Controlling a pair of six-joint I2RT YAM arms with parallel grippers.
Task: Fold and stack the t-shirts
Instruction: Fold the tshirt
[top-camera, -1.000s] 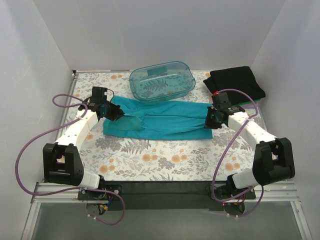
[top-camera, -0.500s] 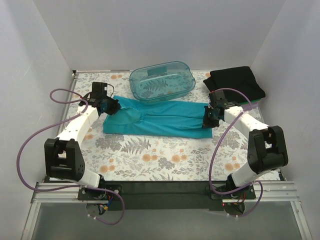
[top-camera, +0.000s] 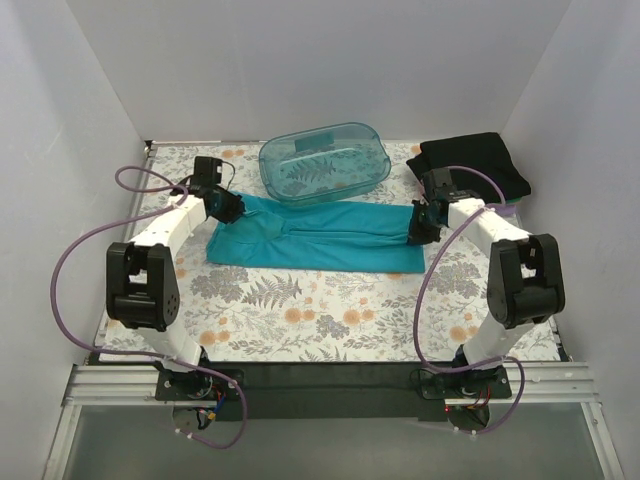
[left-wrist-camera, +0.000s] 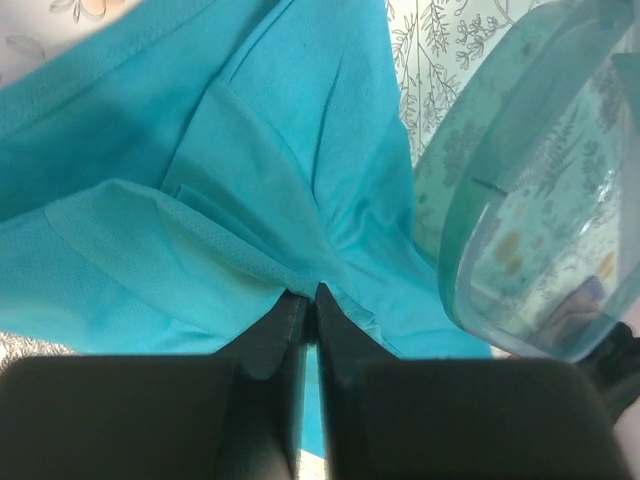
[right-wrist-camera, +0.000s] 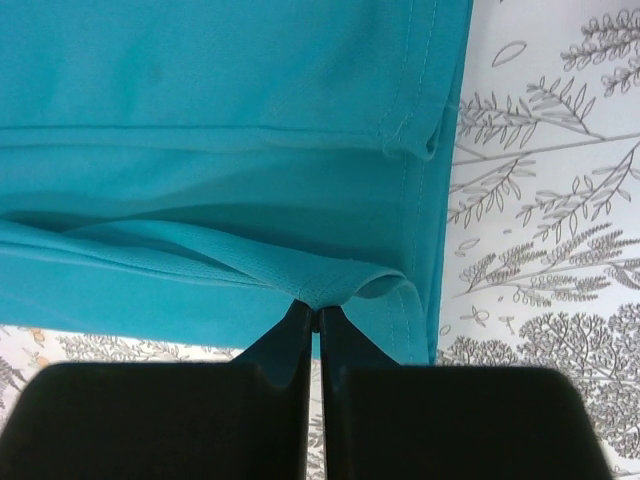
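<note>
A teal-blue t-shirt lies folded lengthwise in a long band across the middle of the table. My left gripper is shut on a fold of its left end, seen in the left wrist view. My right gripper is shut on a pinched hem fold at its right end, seen in the right wrist view. A folded black t-shirt lies at the back right, with a green edge showing under it. A pinkish shirt shows under it too.
A translucent teal plastic tub stands upright just behind the teal shirt, close to my left gripper; it fills the right of the left wrist view. White walls close in the floral tablecloth on three sides.
Both grippers have carried their folds of the shirt away from me, toward the back. The band is now narrower and flatter. Both arms reach farther out.
</note>
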